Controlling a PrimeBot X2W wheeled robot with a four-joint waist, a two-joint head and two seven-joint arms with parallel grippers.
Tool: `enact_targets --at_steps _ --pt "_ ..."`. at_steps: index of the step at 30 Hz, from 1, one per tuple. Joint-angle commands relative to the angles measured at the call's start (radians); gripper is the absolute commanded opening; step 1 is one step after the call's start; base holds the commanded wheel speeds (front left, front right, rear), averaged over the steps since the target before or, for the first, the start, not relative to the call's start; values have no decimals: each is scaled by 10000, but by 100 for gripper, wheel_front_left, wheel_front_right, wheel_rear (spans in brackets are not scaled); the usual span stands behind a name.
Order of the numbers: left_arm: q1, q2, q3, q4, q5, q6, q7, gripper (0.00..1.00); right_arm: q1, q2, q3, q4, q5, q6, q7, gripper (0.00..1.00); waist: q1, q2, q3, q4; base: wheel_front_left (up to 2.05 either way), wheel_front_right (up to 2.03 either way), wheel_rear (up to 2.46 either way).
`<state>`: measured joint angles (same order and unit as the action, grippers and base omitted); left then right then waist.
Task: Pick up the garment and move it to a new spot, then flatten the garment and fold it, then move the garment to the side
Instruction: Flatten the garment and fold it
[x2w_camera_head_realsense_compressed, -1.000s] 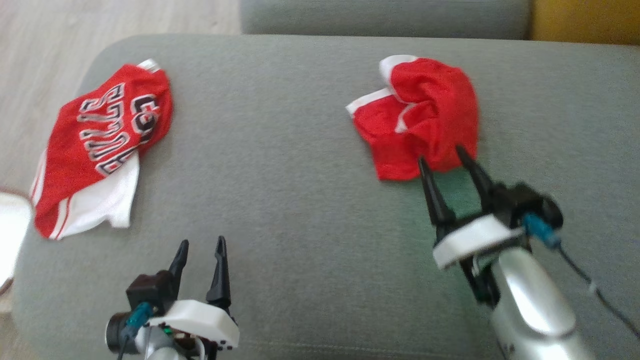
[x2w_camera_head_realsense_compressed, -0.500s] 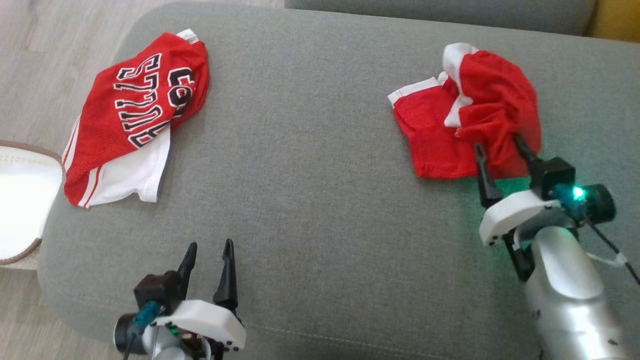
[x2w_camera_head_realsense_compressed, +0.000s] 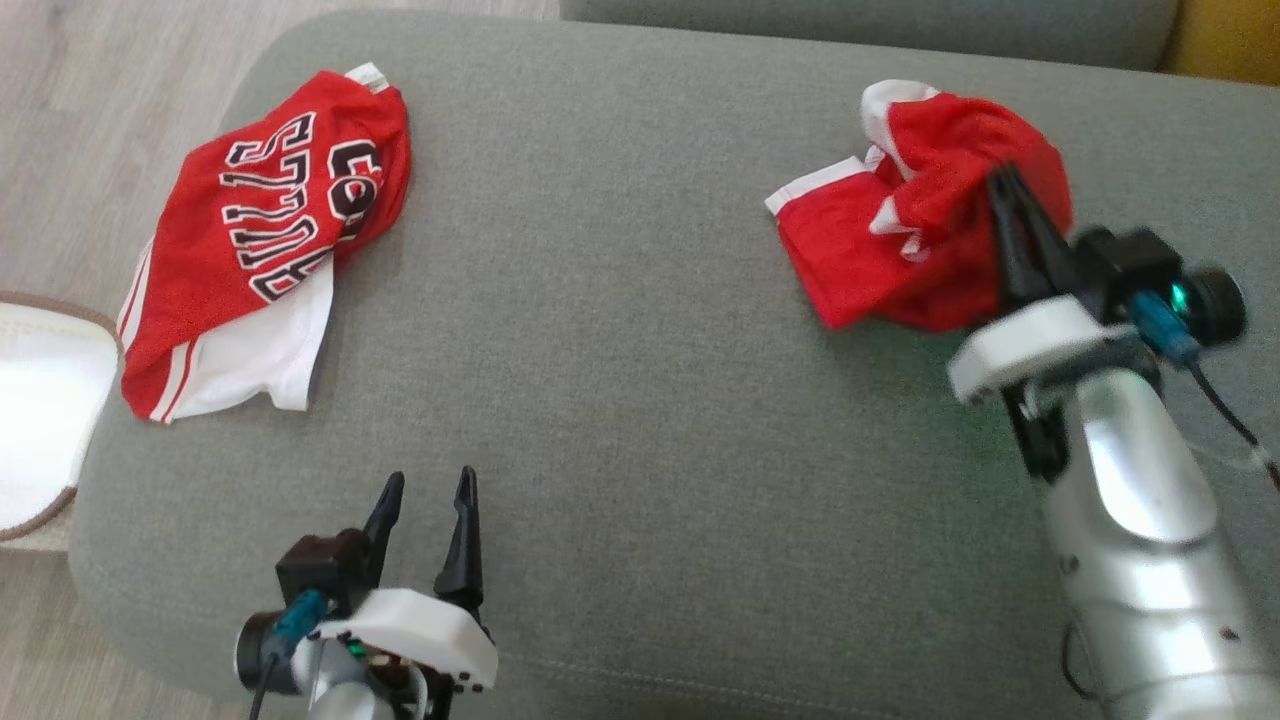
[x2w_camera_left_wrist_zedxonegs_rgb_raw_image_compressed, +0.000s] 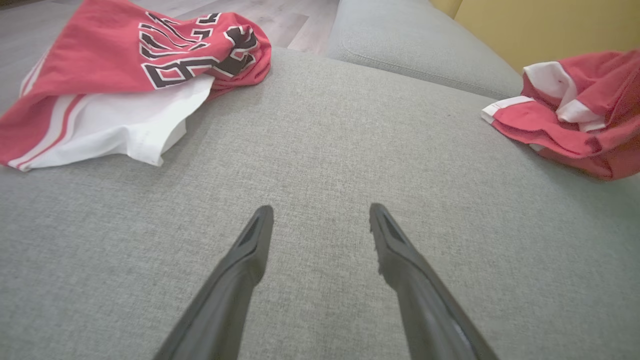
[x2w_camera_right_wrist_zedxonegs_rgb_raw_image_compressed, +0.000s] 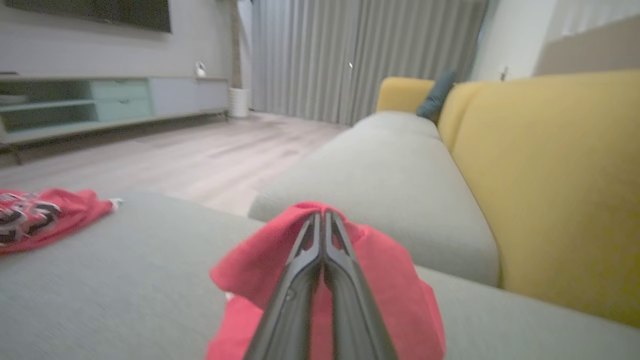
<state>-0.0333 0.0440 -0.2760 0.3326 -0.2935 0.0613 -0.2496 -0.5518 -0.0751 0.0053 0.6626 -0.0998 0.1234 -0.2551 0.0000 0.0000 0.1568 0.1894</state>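
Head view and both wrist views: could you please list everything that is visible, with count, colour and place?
crumpled garment: one, red with white trim, right part of the sofa seat
jersey: one, red and white with black letters, left part of the seat
sofa seat: one, grey, under both clothes
sofa back: one, yellow, next to the grey cushions
floor: one, pale wood, beyond the seat's left end
round thing: one, white with brown rim, left of the seat; kind unclear
curtains: one set, grey, far wall
cabinet: one, pale, low, along the wall
left tool: one, dark fingers, open, over bare seat
right tool: one, dark fingers, shut on the crumpled garment
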Motion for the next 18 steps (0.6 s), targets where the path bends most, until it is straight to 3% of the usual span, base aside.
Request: enact_targets --at_steps 1,7,10,14,18 --pt "-232 62 287 -196 -83 -58 -122 100 -736 161 661 -677 261 73 -67 0 0 0 -109 -63 0 0 0" --pt "-248 62 -113 -45 -152 -152 -122 100 -1897 216 2887 -2213 1848 73 -67 0 0 0 -451 69 0 0 0" --pt "-209 62 -237 12 -198 -140 -122 100 -2347 234 3528 -3009 2919 73 -67 0 0 0 -569 127 0 0 0" --pt "-41 62 -270 20 -194 -124 -122 100 -2245 235 3348 -3481 3685 73 -67 0 0 0 -696 88 0 0 0" --pt "41 62 -260 9 -179 -140 -122 100 -1201 -296 2633 -2859 4043 73 -67 0 0 0 -631 -30 0 0 0"
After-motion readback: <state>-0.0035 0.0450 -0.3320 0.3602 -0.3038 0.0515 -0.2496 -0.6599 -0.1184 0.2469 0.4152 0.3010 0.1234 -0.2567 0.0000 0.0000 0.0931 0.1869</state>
